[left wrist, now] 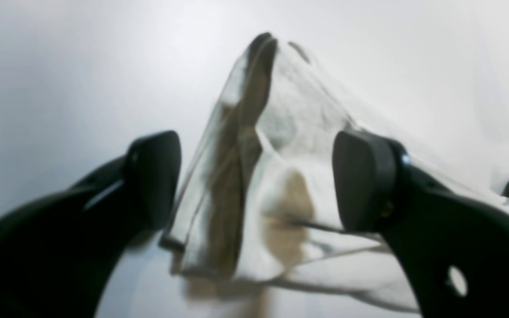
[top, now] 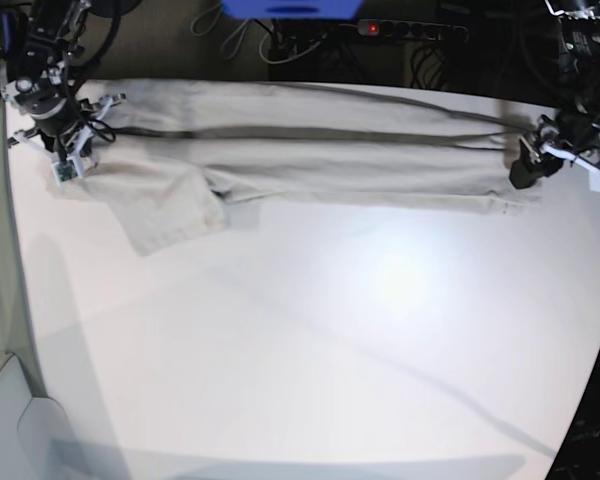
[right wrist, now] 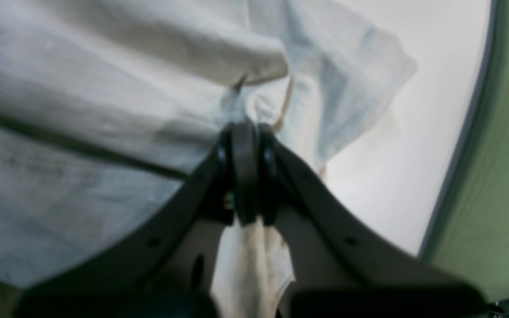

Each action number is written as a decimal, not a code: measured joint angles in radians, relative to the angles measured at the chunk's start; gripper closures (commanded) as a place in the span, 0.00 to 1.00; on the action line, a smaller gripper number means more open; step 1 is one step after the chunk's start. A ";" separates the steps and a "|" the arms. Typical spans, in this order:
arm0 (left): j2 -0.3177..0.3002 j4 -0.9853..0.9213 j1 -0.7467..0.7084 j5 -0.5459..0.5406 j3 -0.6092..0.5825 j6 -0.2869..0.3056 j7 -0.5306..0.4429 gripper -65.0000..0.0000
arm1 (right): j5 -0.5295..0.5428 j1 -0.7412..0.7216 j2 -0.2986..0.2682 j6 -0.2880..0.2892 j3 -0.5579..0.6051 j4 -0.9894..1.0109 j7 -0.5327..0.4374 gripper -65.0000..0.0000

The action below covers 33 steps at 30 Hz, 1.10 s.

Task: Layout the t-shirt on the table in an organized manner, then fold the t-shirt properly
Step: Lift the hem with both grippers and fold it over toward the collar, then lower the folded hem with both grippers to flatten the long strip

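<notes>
White tabletop is filling the left wrist view, where the left gripper (left wrist: 256, 176) is standing with jaws wide and a peaked corner of the t-shirt (left wrist: 276, 145) rising loose between them; a careless retreat risks snagging that cloth. Seen from the right wrist, the right gripper (right wrist: 245, 145) is pinching a bunched fold shut, the rest draping ahead. From the base, the shirt is stretching taut across the table (top: 360, 330); pulling one-sided now could be dragging it askew.
</notes>
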<state>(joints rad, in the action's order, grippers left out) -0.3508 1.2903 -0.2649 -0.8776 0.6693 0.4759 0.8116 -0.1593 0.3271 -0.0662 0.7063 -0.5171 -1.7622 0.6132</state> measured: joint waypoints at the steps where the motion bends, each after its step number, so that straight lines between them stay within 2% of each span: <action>1: 0.000 0.001 0.006 0.031 0.000 0.003 0.000 0.19 | 0.000 0.000 0.000 0.000 0.000 0.000 0.000 1.00; 4: 0.004 0.003 0.042 0.151 0.003 0.003 -0.003 0.19 | 0.000 0.000 0.000 0.000 0.000 0.000 0.000 1.00; 7: 0.010 0.012 0.050 0.227 -0.033 0.003 -0.016 0.19 | 0.000 -0.002 0.000 0.000 0.000 0.000 0.000 1.00; 9: 0.004 0.016 0.058 0.274 -0.064 0.003 -0.013 0.25 | 0.000 -0.002 0.000 0.000 0.000 0.000 0.000 1.00; 11: -0.002 0.019 0.080 0.333 -0.103 -0.002 0.000 0.44 | 0.000 -0.005 0.000 0.000 0.001 0.000 0.000 1.00; 16: 0.013 0.018 0.083 0.311 -0.128 0.000 0.004 1.00 | 0.000 -0.008 0.000 0.000 0.001 0.000 0.000 1.00; 19: 0.015 0.018 0.082 0.312 -0.128 0.000 0.004 0.97 | 0.000 -0.008 0.000 0.000 0.001 0.000 0.000 1.00; 24: 0.015 0.024 0.082 0.309 -0.128 0.000 0.006 1.00 | 0.000 -0.008 -0.010 0.000 0.002 0.000 0.000 1.00; 31: 0.024 0.103 0.053 0.333 -0.132 -0.001 0.057 1.00 | -0.001 -0.019 -0.037 0.000 0.003 0.000 0.008 1.00; 33: 0.025 0.120 0.041 0.332 -0.132 -0.001 0.064 1.00 | -0.004 -0.030 -0.039 0.000 0.001 0.000 0.007 0.91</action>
<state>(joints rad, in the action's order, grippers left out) -0.3260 1.4101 -0.2241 -0.5457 0.5377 0.4751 0.8757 -0.1635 0.2970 -0.1055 0.7059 -0.5159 -1.7622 0.6201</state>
